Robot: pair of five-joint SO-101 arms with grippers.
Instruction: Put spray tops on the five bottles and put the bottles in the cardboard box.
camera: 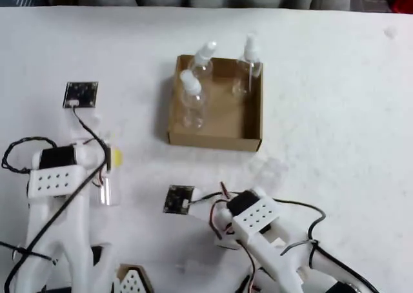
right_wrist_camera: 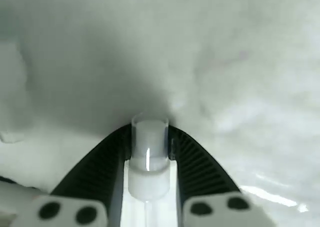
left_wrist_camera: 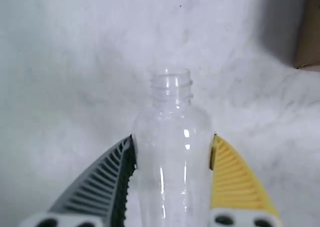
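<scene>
A clear bottle (left_wrist_camera: 172,152) with a bare threaded neck sits between the grey and yellow fingers of my left gripper (left_wrist_camera: 172,142), which is shut on its body. From above, that bottle (camera: 106,190) is at the left of the table under the left arm. My right gripper (right_wrist_camera: 150,132) is shut on a white spray top (right_wrist_camera: 148,157), its thin tube running back between the black fingers. The right arm (camera: 255,217) is low at the front, right of centre. The cardboard box (camera: 216,139) holds three capped bottles (camera: 192,99). Another clear bottle (camera: 271,169) lies faintly in front of the box.
White cloth covers the table. Two small black boards (camera: 80,94) (camera: 177,199) with cables are mounted on the arms, one far left and one at the front centre. Black cables (camera: 19,152) loop beside the left arm. Open cloth stretches to the right of the box.
</scene>
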